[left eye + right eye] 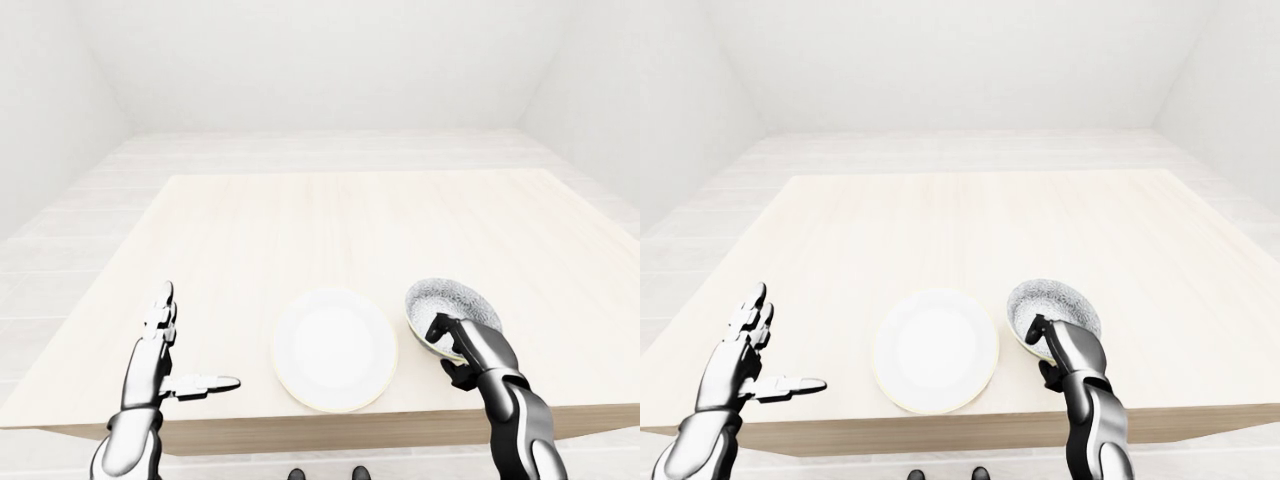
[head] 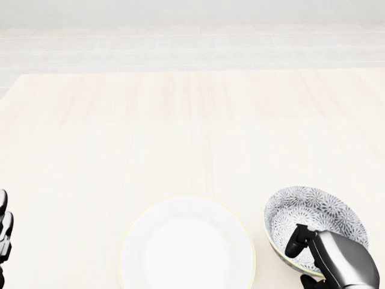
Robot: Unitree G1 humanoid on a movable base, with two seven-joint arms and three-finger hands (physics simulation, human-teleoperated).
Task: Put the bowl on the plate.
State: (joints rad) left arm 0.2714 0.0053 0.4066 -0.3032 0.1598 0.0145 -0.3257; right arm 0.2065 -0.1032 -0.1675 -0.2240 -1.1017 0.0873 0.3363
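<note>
Rightward near the table's [image 1: 300, 230] lower edge, the right hand [image 1: 470, 345] gripped the one patterned bowl [image 1: 452, 305], fingers [image 2: 299, 238] hooked over its near rim, thumb underneath. One white plate [image 1: 335, 348] lay just beside the bowl, to its left, apart from it. The left hand [image 1: 165, 355] hovered over the lower left corner, fingers spread wide, holding nothing. Eye views showed both forearms and the robot's feet [image 1: 328, 473]; head view cut off most of the left hand.
</note>
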